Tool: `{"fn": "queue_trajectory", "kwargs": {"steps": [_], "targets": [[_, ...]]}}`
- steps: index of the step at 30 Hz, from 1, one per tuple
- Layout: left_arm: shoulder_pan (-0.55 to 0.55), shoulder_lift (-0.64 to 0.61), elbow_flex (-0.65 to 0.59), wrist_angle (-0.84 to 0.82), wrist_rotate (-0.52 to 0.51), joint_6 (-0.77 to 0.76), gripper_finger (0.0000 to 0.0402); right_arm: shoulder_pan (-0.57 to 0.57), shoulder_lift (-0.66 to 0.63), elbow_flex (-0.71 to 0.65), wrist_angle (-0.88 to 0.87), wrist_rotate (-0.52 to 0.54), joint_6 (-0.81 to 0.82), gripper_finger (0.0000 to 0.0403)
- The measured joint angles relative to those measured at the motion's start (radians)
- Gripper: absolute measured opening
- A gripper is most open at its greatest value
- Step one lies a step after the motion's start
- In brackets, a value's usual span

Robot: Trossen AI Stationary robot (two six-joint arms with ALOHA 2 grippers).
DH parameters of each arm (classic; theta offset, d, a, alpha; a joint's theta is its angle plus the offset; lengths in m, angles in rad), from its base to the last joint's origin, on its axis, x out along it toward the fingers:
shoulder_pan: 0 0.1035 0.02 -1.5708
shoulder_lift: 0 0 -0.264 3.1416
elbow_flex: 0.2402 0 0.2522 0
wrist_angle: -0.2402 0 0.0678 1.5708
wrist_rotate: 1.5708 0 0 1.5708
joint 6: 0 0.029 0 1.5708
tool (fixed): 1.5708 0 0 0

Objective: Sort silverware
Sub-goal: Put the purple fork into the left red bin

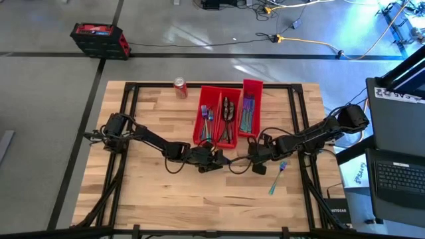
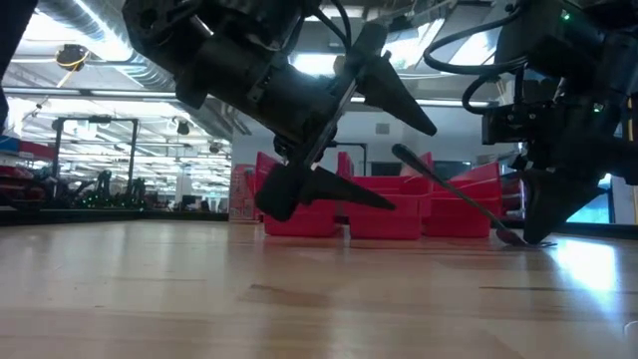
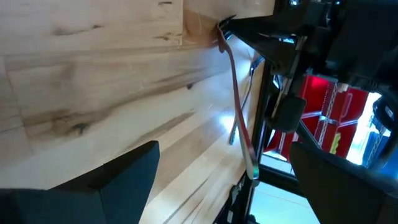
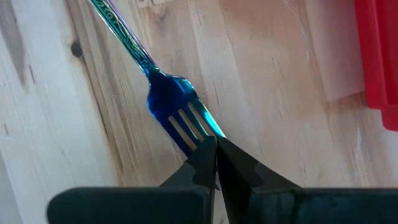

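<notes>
An iridescent blue fork (image 1: 277, 178) is at the table's right middle, with my right gripper (image 4: 214, 146) shut on its tines. In the low view the fork (image 2: 454, 191) slants: its head is low by the table and its handle rises toward the near left. To the left of it, at mid-table, my left gripper (image 1: 218, 161) stands open with the end of the fork's handle between its fingers. Three red bins (image 1: 252, 84) at the far middle hold sorted silverware (image 1: 228, 116). My right gripper pinches the tips of the fork's tines (image 4: 198, 132) between its two fingertips. It comes steeply from above, and the fingers lie in line with the fork. The handle (image 4: 121, 31) stretches away from the fingers. Whether the head touches the wood, I cannot tell.
A red soda can (image 1: 180, 87) stands at the far edge, left of the bins. Black frame rails (image 1: 130, 133) run along the table's left and right sides. Bare wood lies along the near edge. A laptop (image 1: 398, 176) sits off the table's right side.
</notes>
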Motion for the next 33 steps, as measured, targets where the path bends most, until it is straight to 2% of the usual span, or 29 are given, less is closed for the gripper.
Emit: {"fn": "queue_trajectory", "kwargs": {"steps": [6,10,13,18,33], "targets": [[0.002,0.0,0.005,-0.007,-0.079,-0.018,0.0347,0.0,0.0,0.0,0.0,0.0,0.0,0.0],[0.002,0.0,0.032,-0.007,-0.083,-0.024,0.0344,0.0,0.0,0.0,0.0,0.0,0.0,0.0],[0.002,0.0,0.054,-0.015,-0.089,-0.018,0.0327,0.0,0.0,0.0,0.0,0.0,0.0,0.0],[0.002,0.0,0.082,-0.113,-0.089,-0.022,0.0301,0.0,0.0,0.0,0.0,0.0,0.0,0.0],[0.0,0.0,0.085,-0.129,-0.136,-0.078,0.0299,0.0,0.0,0.0,-0.001,0.0,0.0,0.0]]}}
